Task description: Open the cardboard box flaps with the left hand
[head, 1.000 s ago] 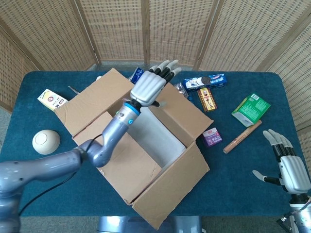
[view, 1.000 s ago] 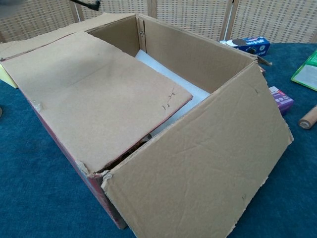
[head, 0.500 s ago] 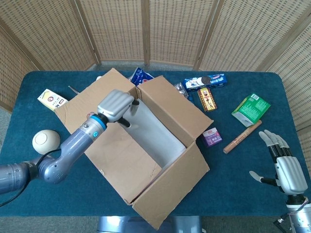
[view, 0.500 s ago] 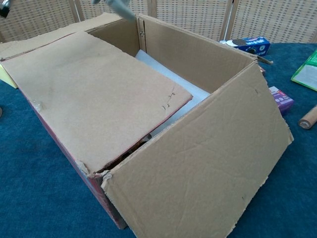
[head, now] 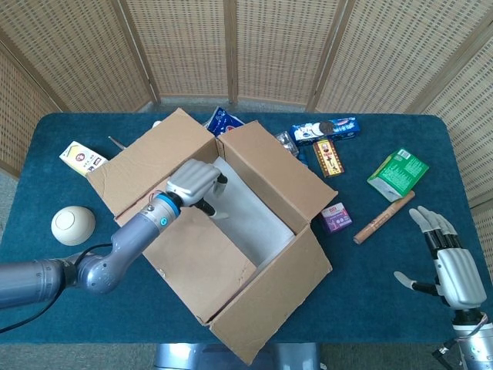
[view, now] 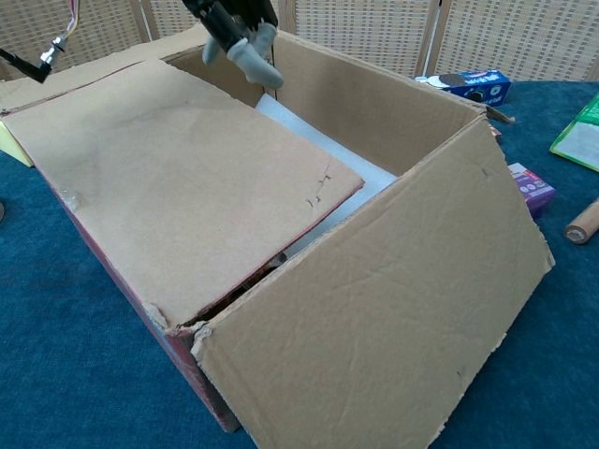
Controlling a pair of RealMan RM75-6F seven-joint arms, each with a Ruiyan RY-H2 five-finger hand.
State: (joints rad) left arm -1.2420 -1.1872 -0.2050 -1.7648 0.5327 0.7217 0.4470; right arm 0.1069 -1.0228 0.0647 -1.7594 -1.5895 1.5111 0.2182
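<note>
The cardboard box point(head: 269, 297) stands mid-table with three flaps folded outward. One flap point(head: 202, 254) point(view: 178, 178) lies folded inward over its left half. White lining point(head: 250, 208) point(view: 328, 159) shows in the uncovered half. My left hand point(head: 194, 183) point(view: 239, 33) hovers at the far end of that inward flap, back upward, fingers bent down toward the flap's free edge and holding nothing. Whether they touch the cardboard is unclear. My right hand point(head: 451, 262) hovers far off at the table's front right, fingers spread and empty.
A white ball point(head: 73, 225) and a small carton point(head: 82, 158) lie left of the box. A blue packet point(head: 325, 129) point(view: 465, 84), purple box point(head: 337, 217) point(view: 531, 184), wooden stick point(head: 384, 217) and green packet point(head: 397, 173) lie to the right. A wicker screen stands behind.
My left hand drew back from the box's far corner, swung left, then came down over the inward flap's far edge. The flaps and the right hand have barely moved.
</note>
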